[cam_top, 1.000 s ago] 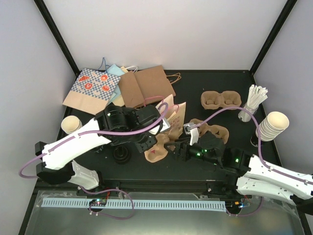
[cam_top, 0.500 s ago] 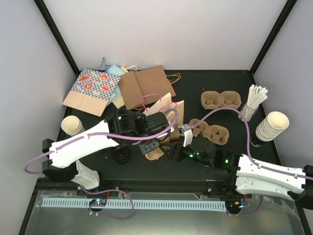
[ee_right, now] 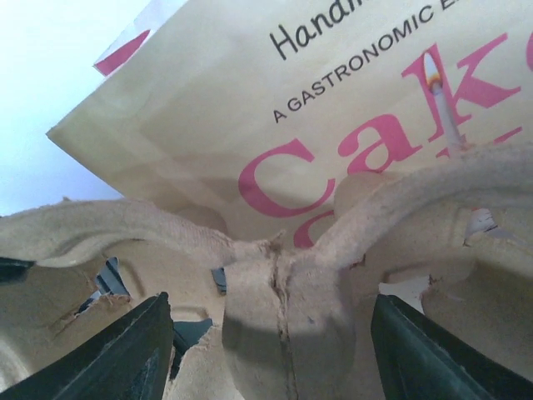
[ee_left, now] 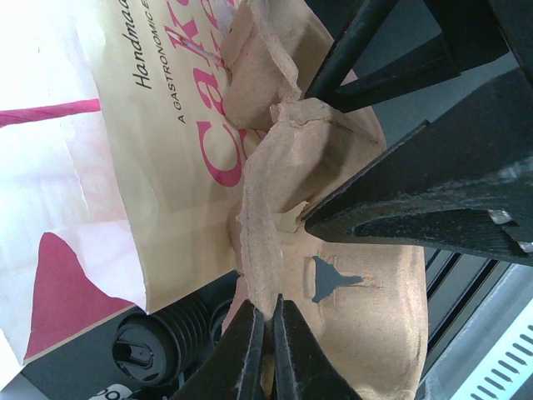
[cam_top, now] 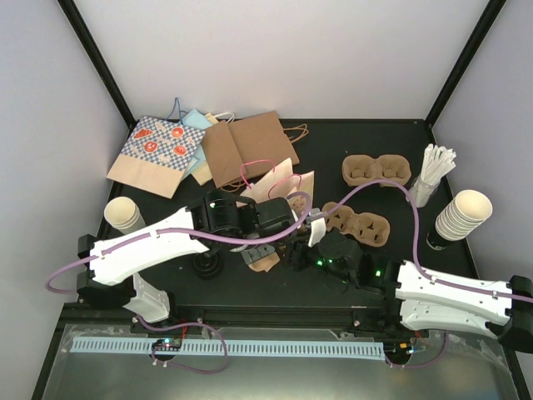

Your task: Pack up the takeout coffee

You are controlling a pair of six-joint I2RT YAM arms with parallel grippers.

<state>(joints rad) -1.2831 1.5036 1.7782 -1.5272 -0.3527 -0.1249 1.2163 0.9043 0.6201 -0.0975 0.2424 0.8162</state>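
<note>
- left gripper (ee_left: 271, 302): fingers pinched shut on the rim of the pulp cup carrier (ee_left: 375, 317).
- right gripper (ee_right: 271, 308): fingers (ee_right: 117, 358) stand wide, one on each side of the carrier's middle ridge.
- cream paper bag (ee_left: 125, 183) with pink lettering sits against the carrier.
- black lids (ee_left: 141, 354) lie by the bag's corner.
- lidded coffee cups: cannot tell where they are.

Your right gripper (ee_right: 279, 333) has pushed in leftward and narrowed its jaws around the pulp cup carrier's (ee_left: 366, 333) middle ridge, while your left gripper (ee_left: 268, 312) has turned almost in place.
</note>
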